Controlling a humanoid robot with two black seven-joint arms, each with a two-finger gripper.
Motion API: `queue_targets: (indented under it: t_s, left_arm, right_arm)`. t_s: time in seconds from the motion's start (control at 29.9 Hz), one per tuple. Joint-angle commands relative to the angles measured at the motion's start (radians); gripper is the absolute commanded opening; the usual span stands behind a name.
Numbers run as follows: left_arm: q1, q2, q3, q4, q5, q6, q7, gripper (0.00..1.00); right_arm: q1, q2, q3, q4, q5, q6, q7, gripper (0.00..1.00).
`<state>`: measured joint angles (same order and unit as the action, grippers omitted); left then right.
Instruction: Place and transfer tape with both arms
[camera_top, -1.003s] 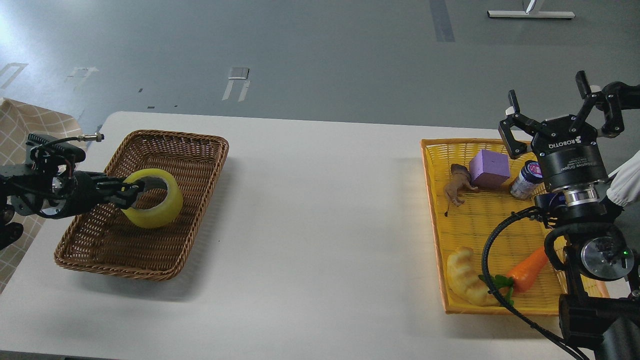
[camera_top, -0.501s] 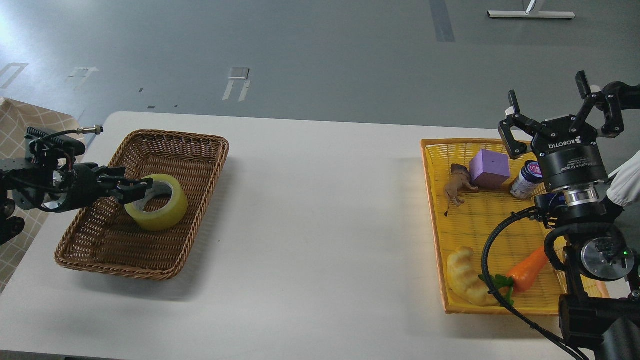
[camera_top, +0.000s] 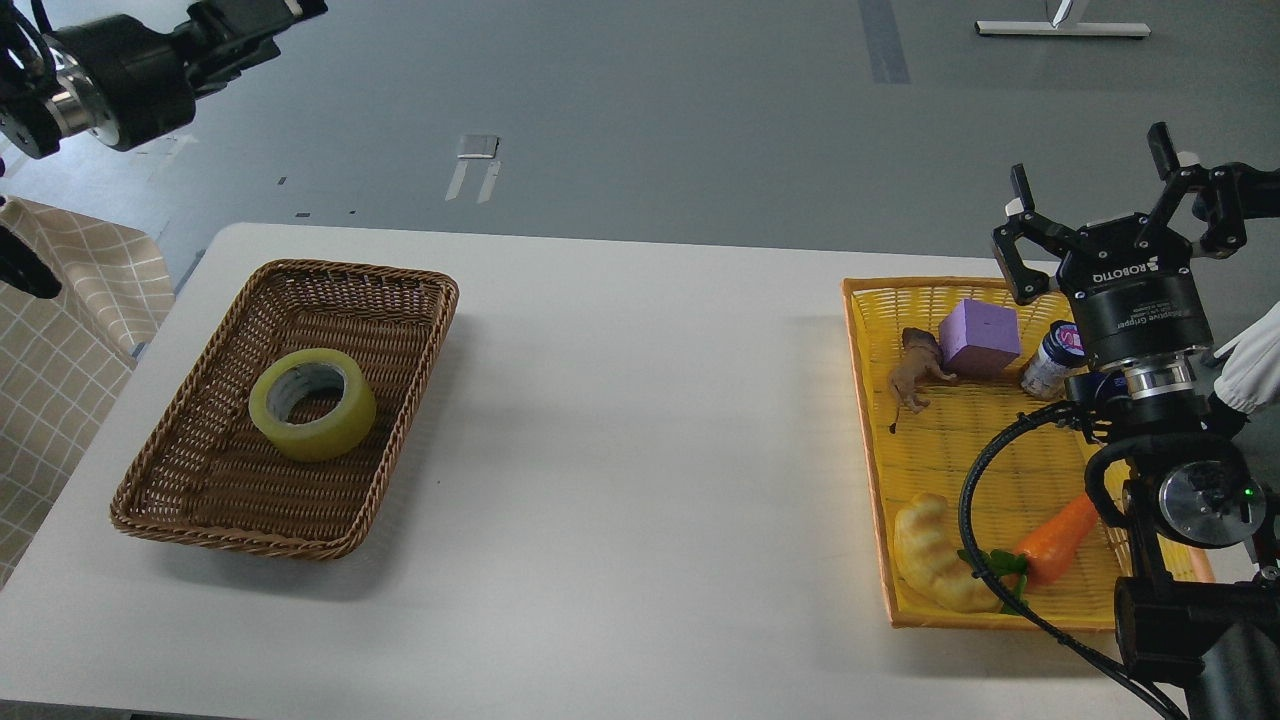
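The tape (camera_top: 332, 434), a wide translucent yellow roll with a grey-white core, lies flat in the brown wicker basket (camera_top: 412, 292) on the left of the white table. My left gripper (camera_top: 262, 16) is high at the top left, far above and behind the basket; it holds nothing, its fingers look apart, and the view's top edge partly cuts them off. My right gripper (camera_top: 1092, 178) is open and empty, fingers pointing up, over the back right of the yellow tray (camera_top: 962, 452).
The yellow tray holds a purple block (camera_top: 978, 337), a toy lion (camera_top: 915, 372), a small jar (camera_top: 1050, 360), a pale croissant toy (camera_top: 935, 555) and a carrot toy (camera_top: 1055, 540). A checkered cloth (camera_top: 70, 330) hangs at the left table edge.
My left gripper let go of the tape, which dropped flat into the wicker basket, then rose far up and back to the top left. My right gripper barely moved.
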<state>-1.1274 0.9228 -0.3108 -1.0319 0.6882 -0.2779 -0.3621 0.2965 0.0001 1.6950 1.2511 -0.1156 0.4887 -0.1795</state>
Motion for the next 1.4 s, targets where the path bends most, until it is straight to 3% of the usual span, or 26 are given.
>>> queue_targets:
  t_s: [0.0,0.17,0.3,0.43,0.6,0.67,0.9,1.37]
  left_arm:
    - [0.001,-0.094,-0.057,0.010,-0.287,-0.001,-0.006,0.98]
    - [0.049,-0.203,-0.175,0.012,-0.412,-0.009,-0.014,0.98]
    - [0.150,-0.330,-0.313,0.012,-0.415,-0.121,-0.127,0.98]
    - [0.221,-0.430,-0.421,0.012,-0.415,-0.184,-0.127,0.98]
    - [0.313,-0.580,-0.516,0.013,-0.443,-0.188,0.021,0.98]
    - [0.345,-0.634,-0.557,0.015,-0.452,-0.190,0.048,0.98]
    - [0.362,-0.743,-0.672,0.030,-0.452,-0.201,0.052,0.98]
    - [0.437,-0.733,-0.675,0.029,-0.453,-0.211,0.057,0.98]
  right_arm:
    - [0.032,0.000,-0.003,-0.002,-0.006,0.000,0.000,1.00]
    - [0.090,-0.018,-0.040,-0.015,-0.010,0.000,0.000,1.00]
    - [0.139,-0.072,-0.081,-0.031,-0.015,0.000,0.000,1.00]
    - [0.173,-0.092,-0.086,-0.058,-0.015,0.000,0.000,1.00]
    - [0.214,-0.109,-0.086,-0.087,-0.015,0.000,-0.001,1.00]
    - [0.225,-0.129,-0.087,-0.097,-0.015,0.000,-0.001,1.00]
    - [0.276,-0.178,-0.150,-0.148,-0.015,0.000,-0.001,1.00]
    - [0.277,-0.180,-0.195,-0.223,-0.067,0.000,0.000,1.00]
